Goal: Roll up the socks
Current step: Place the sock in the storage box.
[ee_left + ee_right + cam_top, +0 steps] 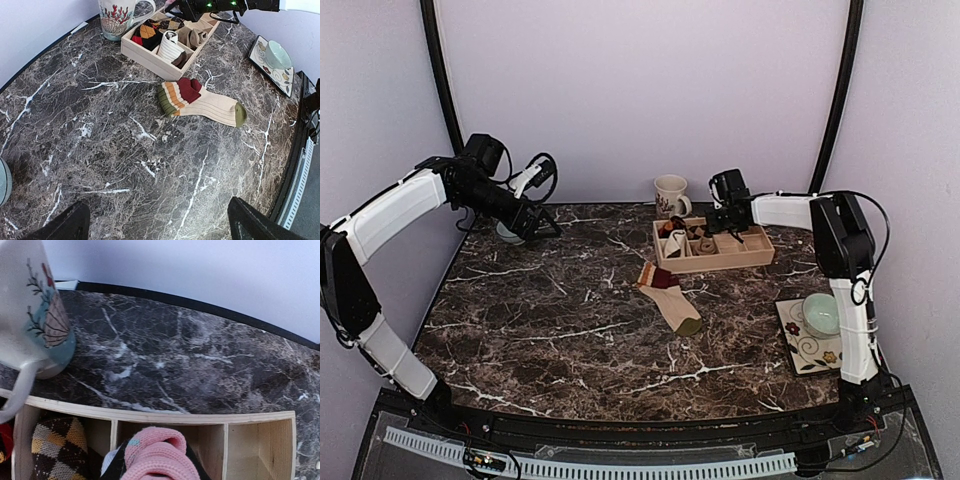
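right end effector (157,471) grips pink sock (156,446) (over tray (150,418)) | tan sock (672,300) on table (520,320)

Bright, even light; soft shadows

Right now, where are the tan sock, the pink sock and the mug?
tan sock (210,104), left wrist view, on its ribbed cream foot.
pink sock (160,457), right wrist view, on its bunched fabric.
mug (670,192), top view, on its side wall.

A dark marble-patterned table (550,330) with white veins stands against plain pale lavender walls (640,90); two black curved posts (440,70) rise at its far corners under soft, even light.
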